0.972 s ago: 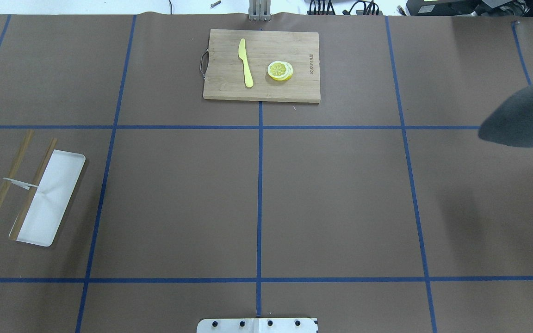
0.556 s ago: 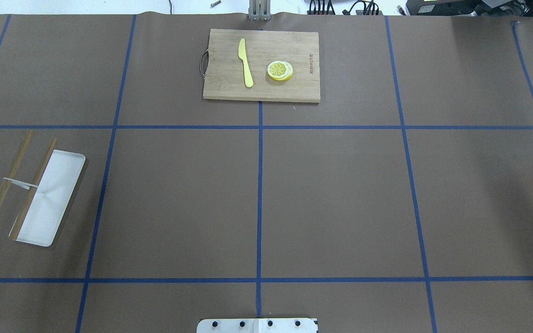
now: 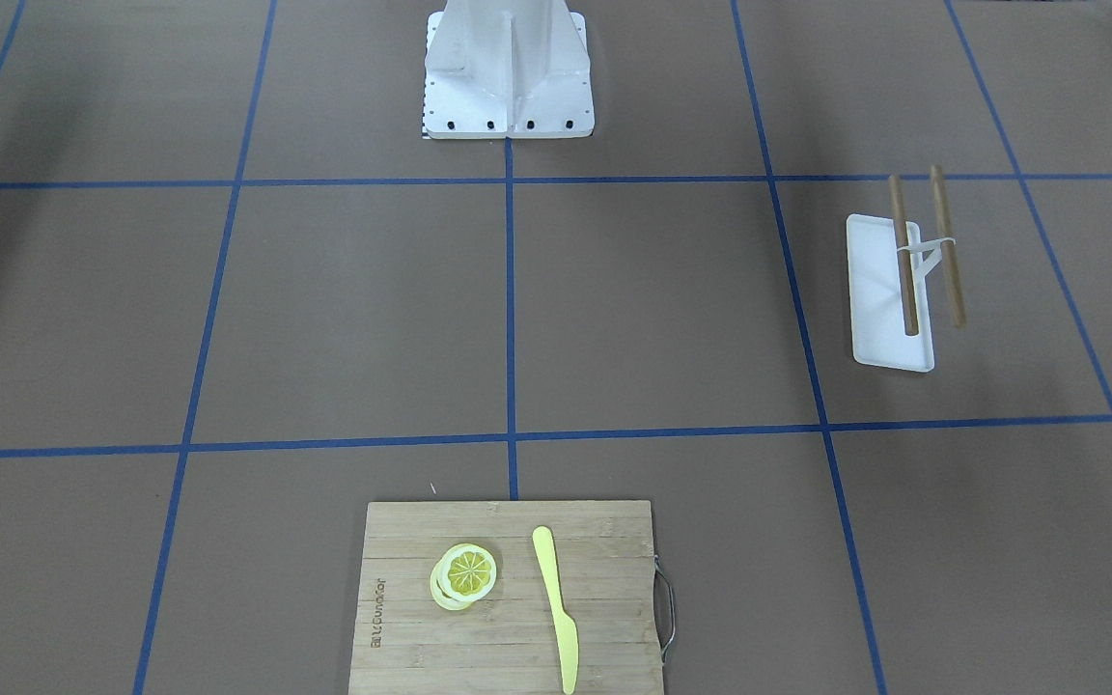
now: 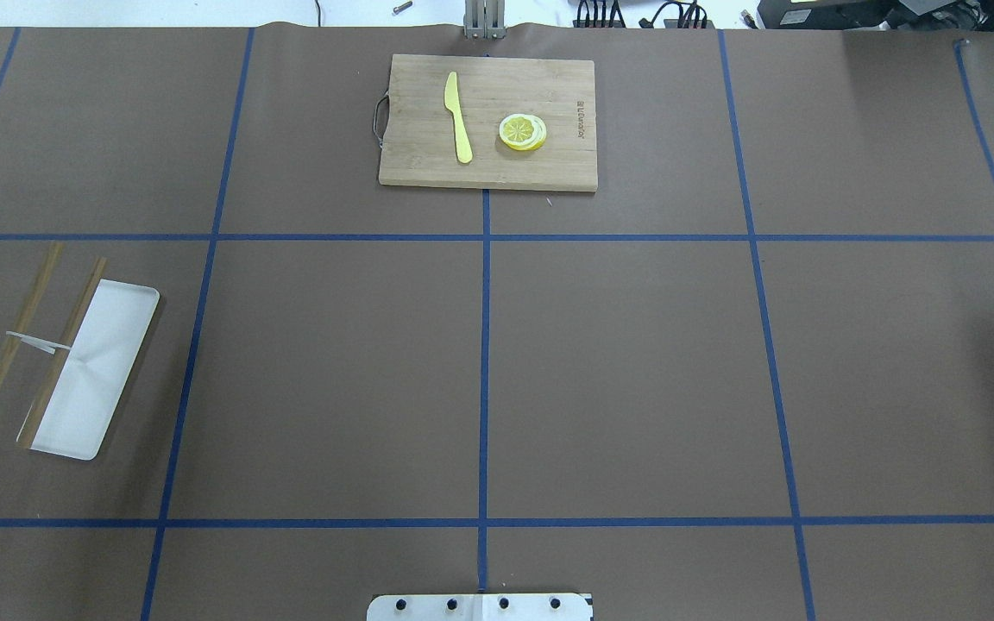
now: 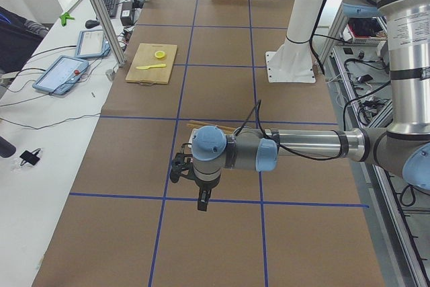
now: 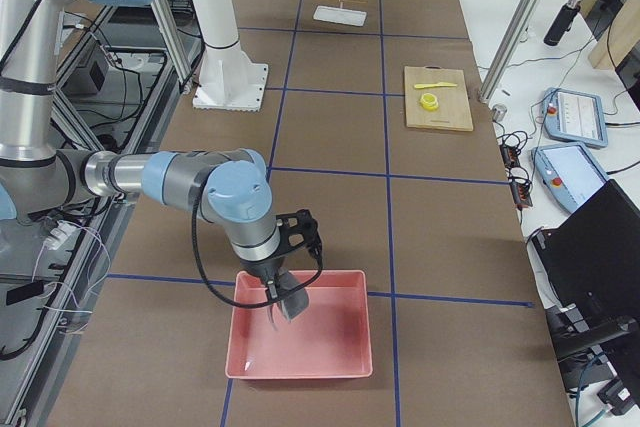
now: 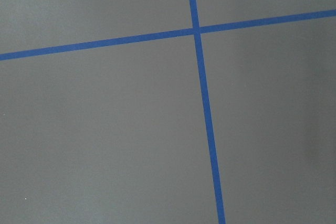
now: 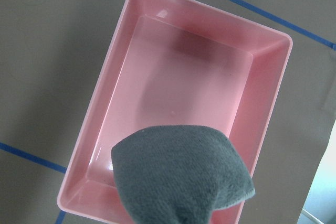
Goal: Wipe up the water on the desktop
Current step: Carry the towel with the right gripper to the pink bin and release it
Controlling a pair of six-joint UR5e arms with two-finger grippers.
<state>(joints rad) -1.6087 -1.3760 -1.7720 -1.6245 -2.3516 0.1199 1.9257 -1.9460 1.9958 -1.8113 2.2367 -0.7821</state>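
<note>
Desktop (image 4: 635, 379): we are spotting no water anywhere.
Right gripper (image 6: 285, 302): clamping grey cloth (image 8: 181, 174), hanging over pink tray (image 8: 265, 98).
Left gripper (image 5: 201, 199): hovering over desktop; opening unreadable.
Progress: wiping seemingly done; cloth drop remaining.

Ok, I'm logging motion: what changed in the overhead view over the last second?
The grey cloth slid out past the overhead view's right edge; it now hangs over the pink tray. The cutting board, knife, lemon slices and white tray stayed put.
</note>
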